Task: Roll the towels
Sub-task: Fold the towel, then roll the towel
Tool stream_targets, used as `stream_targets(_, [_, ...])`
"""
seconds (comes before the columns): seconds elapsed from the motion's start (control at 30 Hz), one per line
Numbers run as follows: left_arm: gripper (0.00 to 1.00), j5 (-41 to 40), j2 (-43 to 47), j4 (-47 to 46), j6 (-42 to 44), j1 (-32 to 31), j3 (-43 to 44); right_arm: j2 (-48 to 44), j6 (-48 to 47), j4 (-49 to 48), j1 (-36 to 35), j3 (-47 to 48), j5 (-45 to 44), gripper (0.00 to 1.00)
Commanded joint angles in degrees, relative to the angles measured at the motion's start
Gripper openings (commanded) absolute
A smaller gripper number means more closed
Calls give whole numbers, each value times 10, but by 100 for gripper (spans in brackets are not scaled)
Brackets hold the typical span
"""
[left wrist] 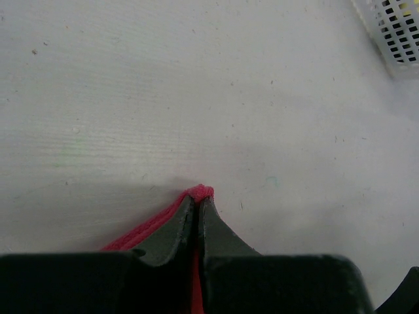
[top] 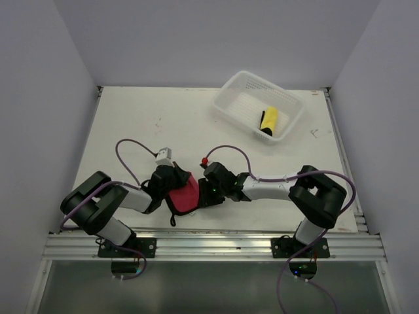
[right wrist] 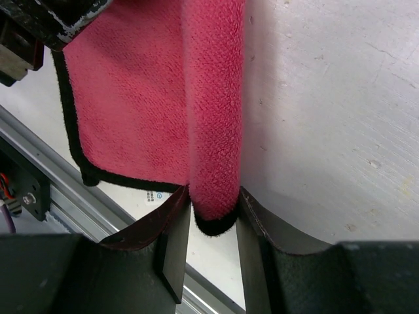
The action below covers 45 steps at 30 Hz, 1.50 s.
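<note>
Both arms are gripping the red towel (top: 185, 196) at the start of its roll.
The left fingers (left wrist: 175, 230) are pinching tight on a thin edge of the cloth, whose tip is poking out just beyond them. The right fingers (right wrist: 169, 230) are standing narrowly apart, clasping the end of a thick rolled fold between them, with the flat remainder spreading to their left. To roll well, both should be turning together, holding the fold taut and even on the table (top: 131, 124).

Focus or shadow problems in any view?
Top external: sharp, evenly lit, faint shadows on the table. Left wrist: soft overall, basket corner blurred, shadow beside the left fingers. Right wrist: red towel pile crisp, right fingers dark.
</note>
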State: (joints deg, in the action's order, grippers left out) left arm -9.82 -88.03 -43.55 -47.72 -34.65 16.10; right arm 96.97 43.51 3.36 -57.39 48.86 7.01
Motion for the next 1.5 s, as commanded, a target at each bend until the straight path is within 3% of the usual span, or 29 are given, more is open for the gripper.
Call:
stream_targets(0.0, [0,-35,-2,60,5,-2,-21,13,-9,16,-4,11,-23,37])
stream_targets(0.23, [0,-33,0,54,5,-2,-25,-4,-30,49,-4,22,-39,38])
stream_targets(0.57, [0,-24,15,23,6,-1,-47,-126,-45,105,30,26,-57,55])
stream_targets(1.0, [0,-27,15,23,3,-1,-49,-78,29,60,65,13,-24,42])
stream_targets(1.47, [0,-26,8,23,3,-1,-46,-46,33,28,64,4,26,41])
